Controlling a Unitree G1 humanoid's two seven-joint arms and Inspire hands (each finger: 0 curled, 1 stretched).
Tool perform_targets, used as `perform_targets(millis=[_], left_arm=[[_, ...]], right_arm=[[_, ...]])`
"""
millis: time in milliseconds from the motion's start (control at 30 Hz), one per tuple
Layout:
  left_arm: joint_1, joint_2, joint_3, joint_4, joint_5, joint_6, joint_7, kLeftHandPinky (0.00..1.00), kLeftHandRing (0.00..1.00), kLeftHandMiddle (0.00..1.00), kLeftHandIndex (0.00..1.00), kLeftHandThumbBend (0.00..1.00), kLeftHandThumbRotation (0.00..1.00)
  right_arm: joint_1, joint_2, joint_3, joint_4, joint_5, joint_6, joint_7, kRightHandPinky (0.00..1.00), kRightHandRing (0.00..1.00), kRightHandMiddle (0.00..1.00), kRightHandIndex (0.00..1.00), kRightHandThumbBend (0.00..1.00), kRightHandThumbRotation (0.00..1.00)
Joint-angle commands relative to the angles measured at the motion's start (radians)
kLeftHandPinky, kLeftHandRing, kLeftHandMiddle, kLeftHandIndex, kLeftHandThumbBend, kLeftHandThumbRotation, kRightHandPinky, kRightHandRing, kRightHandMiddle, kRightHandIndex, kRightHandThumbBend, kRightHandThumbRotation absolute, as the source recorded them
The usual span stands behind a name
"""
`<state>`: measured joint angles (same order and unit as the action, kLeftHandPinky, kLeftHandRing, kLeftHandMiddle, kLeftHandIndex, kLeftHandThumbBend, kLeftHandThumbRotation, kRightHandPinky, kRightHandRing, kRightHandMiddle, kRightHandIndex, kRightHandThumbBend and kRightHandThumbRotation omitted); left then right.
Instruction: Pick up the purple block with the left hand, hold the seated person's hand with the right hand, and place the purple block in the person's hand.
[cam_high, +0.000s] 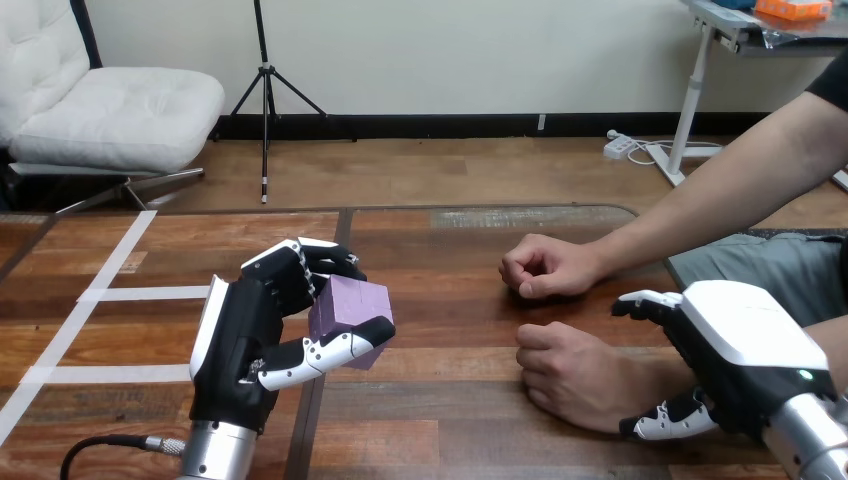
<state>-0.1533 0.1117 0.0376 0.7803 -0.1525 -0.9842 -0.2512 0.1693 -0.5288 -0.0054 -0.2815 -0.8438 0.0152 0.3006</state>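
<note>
My right hand (740, 350): at the wrist of the person's nearer hand (570, 372); it is open, not gripping.
My left hand (240, 340): clasped round the purple block (345, 308).
Purple block: between my left thumb and fingers, well apart from the person's hands.
Person's farther hand (545, 267): fisted on the table (450, 420).

White cushioned chair (110, 110), black tripod (266, 72) and pale wall (450, 50) above a wooden floor (430, 170)

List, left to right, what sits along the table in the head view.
left hand → purple block → person's nearer hand → right hand. The person's farther hand overlaps the nearer one sideways, so it is left out.
</note>
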Motion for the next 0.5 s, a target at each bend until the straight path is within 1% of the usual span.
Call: perform_targets(millis=[0, 67, 200, 467], left_arm=[[-0.036, -0.005, 0.022, -0.042, -0.01, -0.021, -0.001, 0.38, 0.45, 0.51, 0.52, 0.83, 0.12], [-0.037, -0.004, 0.023, -0.04, -0.007, -0.023, 0.001, 0.38, 0.45, 0.51, 0.53, 0.83, 0.12], [-0.035, -0.007, 0.024, -0.045, -0.027, -0.014, -0.017, 0.38, 0.45, 0.51, 0.53, 0.83, 0.11], [-0.033, -0.007, 0.032, -0.048, -0.024, -0.012, -0.024, 0.38, 0.44, 0.51, 0.53, 0.84, 0.11]], right_arm=[[-0.077, -0.034, 0.021, 0.015, -0.029, 0.013, 0.005, 0.76, 0.79, 0.81, 0.8, 0.86, 0.1], [-0.081, -0.039, 0.028, 0.019, -0.039, 0.015, 0.004, 0.76, 0.79, 0.81, 0.79, 0.86, 0.1], [-0.094, -0.042, 0.04, 0.025, -0.061, 0.033, 0.022, 0.76, 0.79, 0.81, 0.79, 0.85, 0.09], [-0.112, -0.053, 0.063, 0.027, -0.09, 0.069, 0.059, 0.78, 0.8, 0.81, 0.8, 0.84, 0.09]])
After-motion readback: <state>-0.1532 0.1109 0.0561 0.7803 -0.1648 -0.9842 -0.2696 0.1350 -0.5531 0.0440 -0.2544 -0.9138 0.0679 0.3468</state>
